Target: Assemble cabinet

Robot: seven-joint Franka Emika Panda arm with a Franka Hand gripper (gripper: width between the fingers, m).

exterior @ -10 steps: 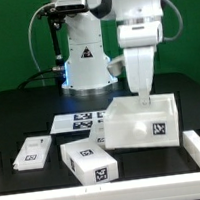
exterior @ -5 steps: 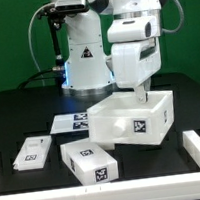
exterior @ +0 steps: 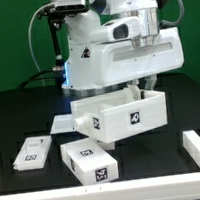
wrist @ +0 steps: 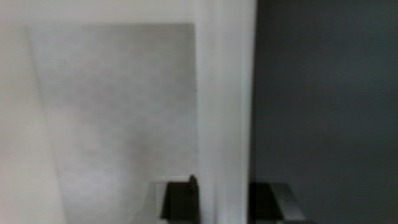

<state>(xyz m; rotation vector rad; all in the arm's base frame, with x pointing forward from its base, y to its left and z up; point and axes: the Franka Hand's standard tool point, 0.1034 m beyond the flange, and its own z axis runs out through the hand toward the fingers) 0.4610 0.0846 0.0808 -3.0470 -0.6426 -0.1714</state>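
Clamping one wall of the cabinet at frame centre, the jaws are closed on it; a block and flat piece at lower left lie unfitted.

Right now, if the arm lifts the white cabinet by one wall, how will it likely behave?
The cabinet looks hollow and thin-walled, so probably light. Held at one wall by the gripper, it may tilt or swing. Smooth plastic could slip.
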